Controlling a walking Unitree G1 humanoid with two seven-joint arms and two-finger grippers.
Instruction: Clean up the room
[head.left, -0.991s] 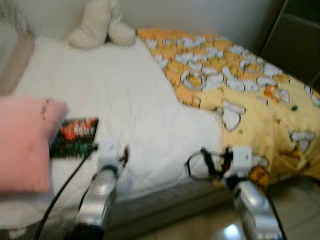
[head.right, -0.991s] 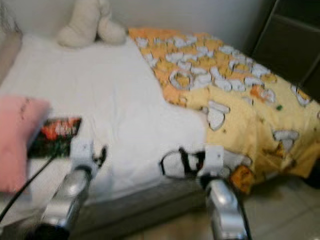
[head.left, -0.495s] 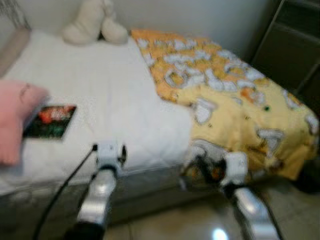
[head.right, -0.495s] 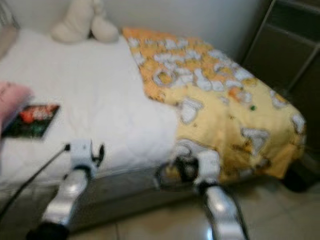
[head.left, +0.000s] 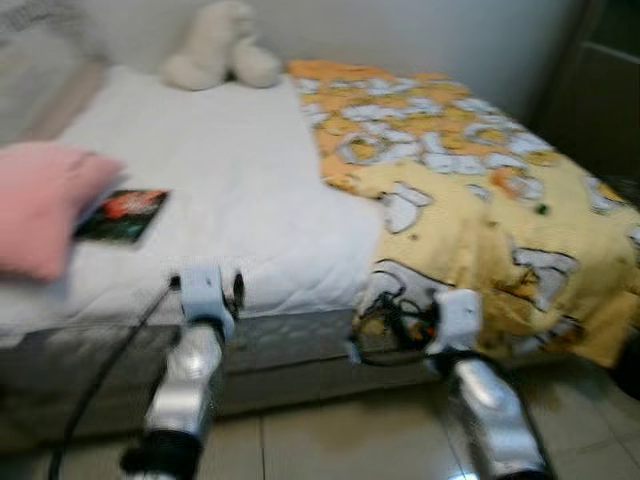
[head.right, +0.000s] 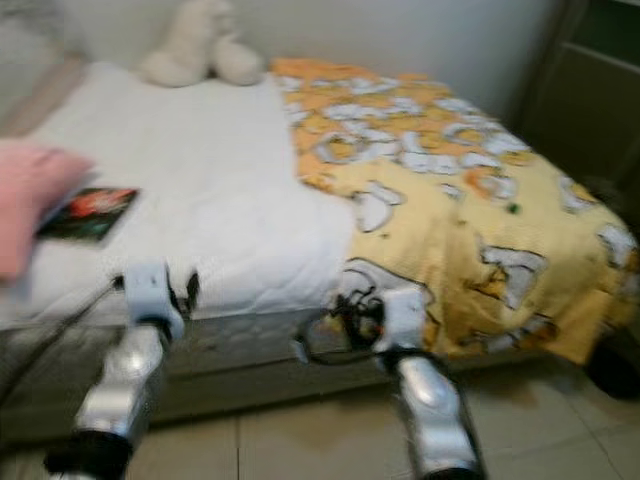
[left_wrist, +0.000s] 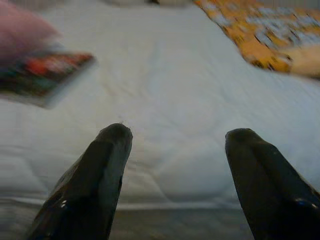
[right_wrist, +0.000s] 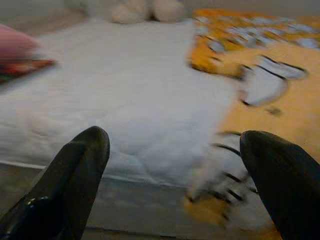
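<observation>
A bed with a white sheet (head.left: 220, 170) stands before me. A yellow and orange patterned blanket (head.left: 470, 190) covers its right half and hangs over the near edge. A pink pillow (head.left: 40, 205) lies at the left, with a dark book (head.left: 122, 215) beside it. A cream plush toy (head.left: 220, 45) sits at the far end. My left gripper (left_wrist: 175, 137) is open near the bed's front edge, holding nothing. My right gripper (right_wrist: 175, 142) is open too, facing the sheet and the blanket's edge.
The grey bed base (head.left: 290, 345) runs along the front, with tiled floor (head.left: 330, 440) below it. A dark cabinet (head.left: 600, 90) stands at the right. A black cable (head.left: 100, 380) trails from my left arm.
The camera has swung, so the whole bed has shifted in view and the pillow and book sit higher up. Both arms stay low at the bed's front edge.
</observation>
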